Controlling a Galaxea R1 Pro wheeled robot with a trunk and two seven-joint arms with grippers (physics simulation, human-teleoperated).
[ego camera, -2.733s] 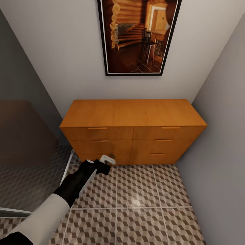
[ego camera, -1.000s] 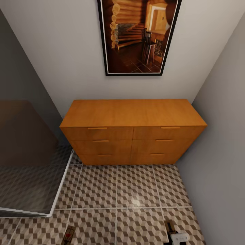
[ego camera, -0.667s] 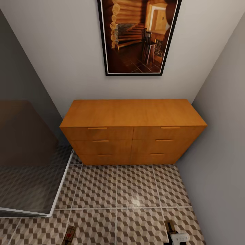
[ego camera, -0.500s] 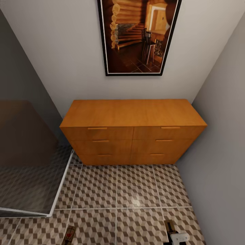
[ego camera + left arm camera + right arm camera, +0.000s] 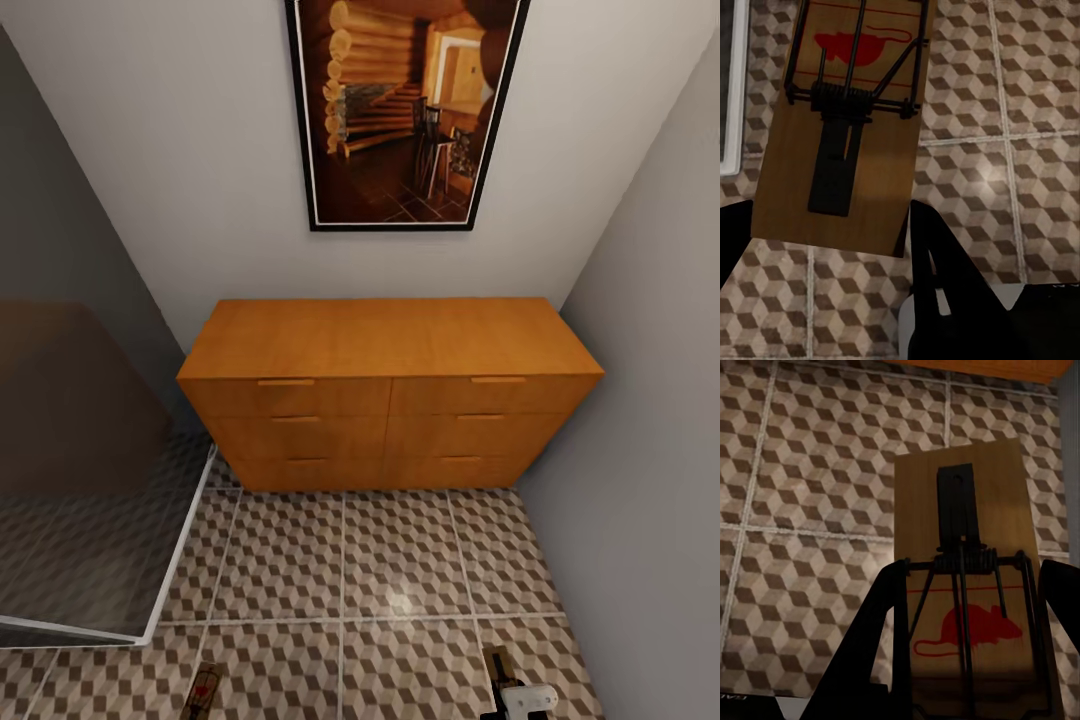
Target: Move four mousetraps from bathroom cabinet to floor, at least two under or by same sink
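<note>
Near left, the left gripper [image 5: 832, 247] is pinching one mousetrap [image 5: 844, 127] between its dark fingers [image 5: 945, 277], the board hanging over the bathroom floor [image 5: 380, 560]. Far centre, the cabinet [image 5: 390, 345] is sitting against the wall with every drawer shut. Near right, the right gripper [image 5: 971, 660] is clamping a second mousetrap [image 5: 964, 577]. Both holds seem to be catching only the board edges, though the contact is poorly shown, so either trap may be slipping loose during travel and landing away from the sink.
</note>
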